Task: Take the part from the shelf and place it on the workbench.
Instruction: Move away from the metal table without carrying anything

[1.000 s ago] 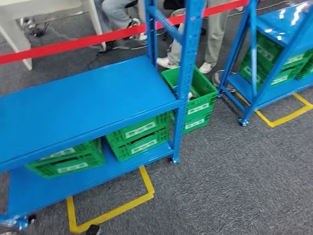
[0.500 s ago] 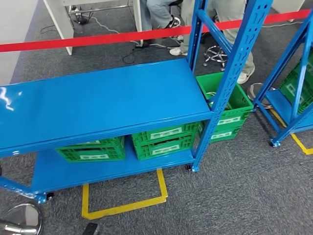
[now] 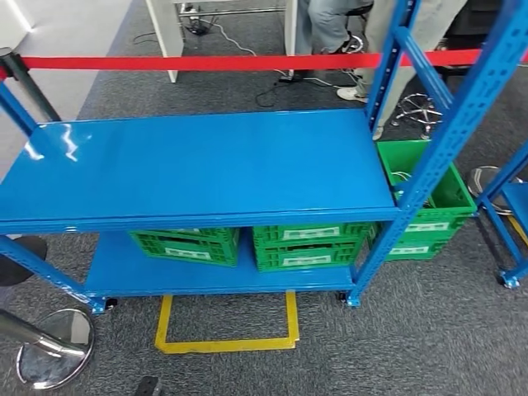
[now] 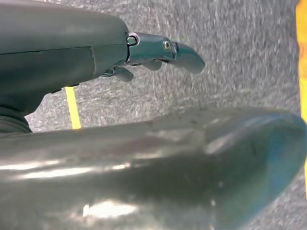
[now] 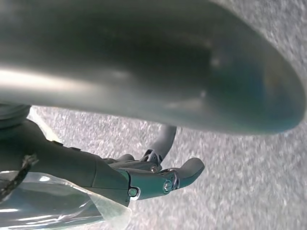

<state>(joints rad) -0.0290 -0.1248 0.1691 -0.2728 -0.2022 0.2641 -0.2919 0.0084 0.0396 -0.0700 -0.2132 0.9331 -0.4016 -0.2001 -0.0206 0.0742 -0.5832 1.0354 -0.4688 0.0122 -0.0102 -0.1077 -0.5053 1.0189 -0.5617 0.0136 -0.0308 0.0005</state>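
A clear plastic bag (image 5: 54, 201) with something dark inside sticks out from under my right hand (image 5: 152, 179), which holds nothing while hanging over grey carpet. My left hand (image 4: 155, 50) hangs over the carpet too, fingers slightly curled and close together, holding nothing. In the head view a blue metal shelf (image 3: 199, 165) stands straight ahead, its middle board bare. On the lower board sit two stacks of green crates (image 3: 186, 244) (image 3: 308, 246). What the bag contains is too hidden to tell.
A third stack of green crates (image 3: 430, 206) stands behind the shelf's right post. Red barrier tape (image 3: 186, 62) runs across behind, with people's legs (image 3: 323, 21) beyond it. A chrome stanchion base (image 3: 56, 346) sits at lower left. Yellow floor tape (image 3: 227, 342) marks the shelf's spot. Another blue rack (image 3: 514, 206) stands at the right.
The camera has turned: the whole scene has slid to the right and the shelf now faces me squarely. The stanchion base has come into view at lower left.
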